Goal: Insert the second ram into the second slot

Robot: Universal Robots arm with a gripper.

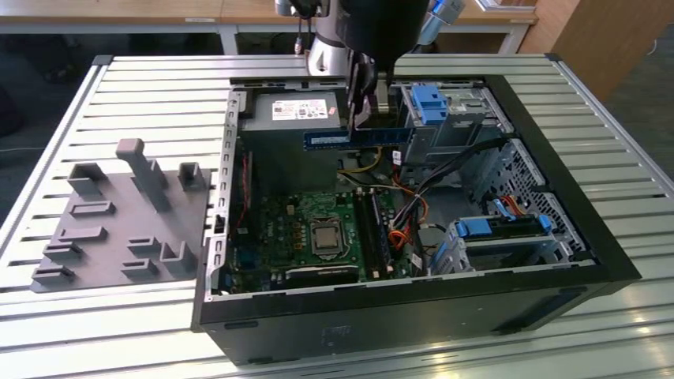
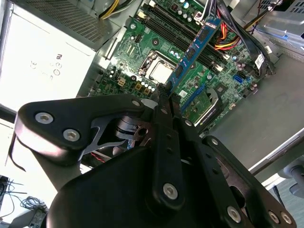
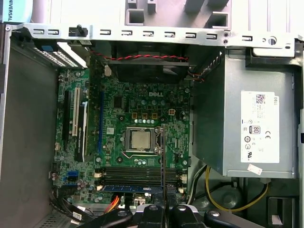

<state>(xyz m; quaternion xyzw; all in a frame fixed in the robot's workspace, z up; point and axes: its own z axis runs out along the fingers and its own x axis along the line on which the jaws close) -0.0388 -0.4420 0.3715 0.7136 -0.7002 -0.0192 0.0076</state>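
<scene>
a green motherboard (image 3: 137,109) has the processor (image 3: 141,139) at its middle. at three o'clock of it sits the grey power supply (image 3: 247,128). at six o'clock are black memory slots (image 3: 137,173), then a blue memory stick (image 3: 128,188) meeting the gripper (image 3: 161,192).

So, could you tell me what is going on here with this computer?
The arm's gripper is shut on the second ram, a blue stick, and holds it in the air inside the open computer case. The stick hangs over the motherboard, clear of its memory slots, and is not yet seated in any slot.
</scene>
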